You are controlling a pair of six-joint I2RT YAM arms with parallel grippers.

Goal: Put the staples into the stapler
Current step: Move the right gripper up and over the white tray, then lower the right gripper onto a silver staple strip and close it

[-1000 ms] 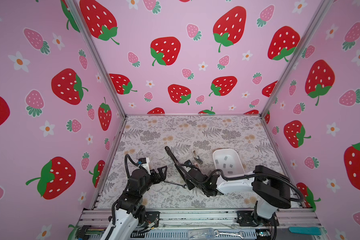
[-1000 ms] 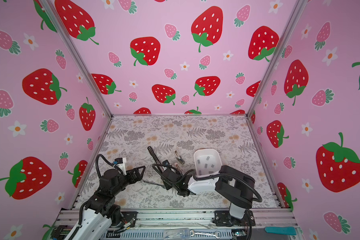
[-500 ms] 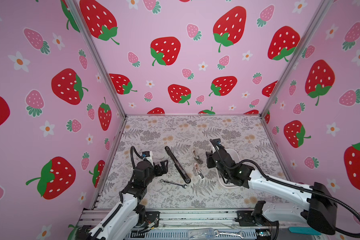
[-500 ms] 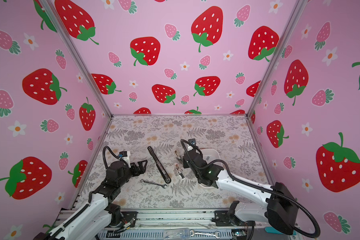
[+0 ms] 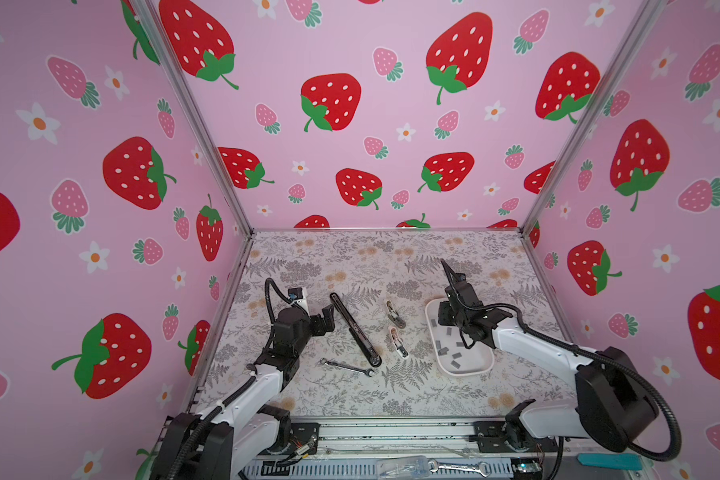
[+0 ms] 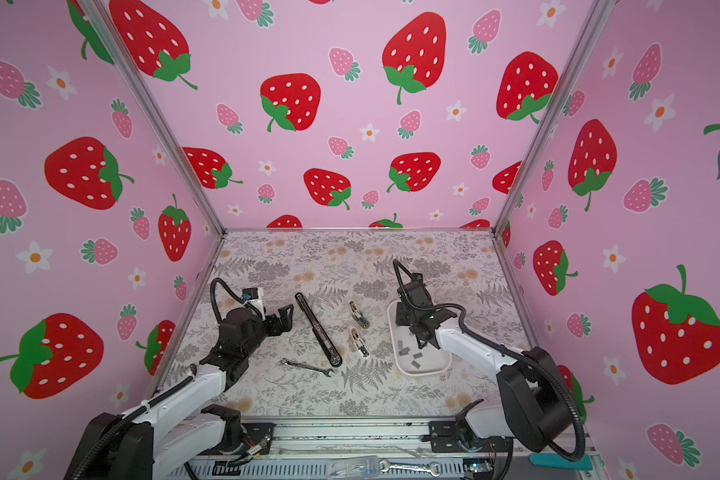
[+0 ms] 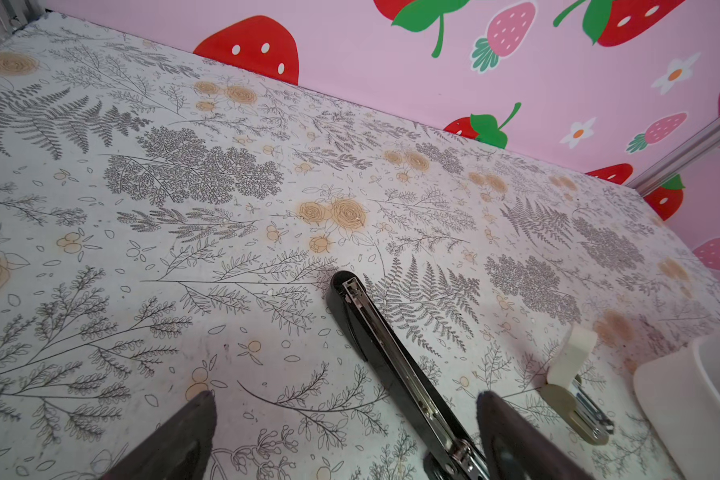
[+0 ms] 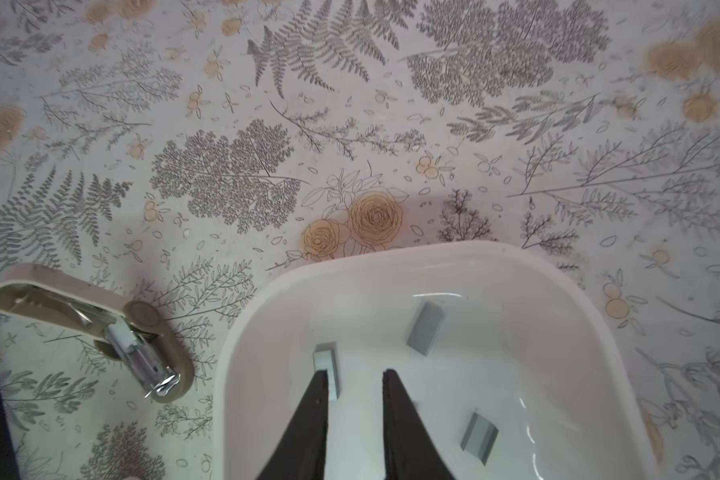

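stapler: one; slim black bar, silver channel; mid-table, lying eleven-to-five o'clock;
staples: three flat grey strips in right wrist view; inside smooth white tray, three o'clock of stapler;
left claw: wide, empty;
right claw: narrow, empty, over tray

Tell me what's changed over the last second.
The right gripper swung from beside the stapler to above the white tray, jaws slightly apart over the staples, holding nothing. The left gripper, wide open, advanced toward the stapler's far end. Stapler, wrench and tray stayed put.
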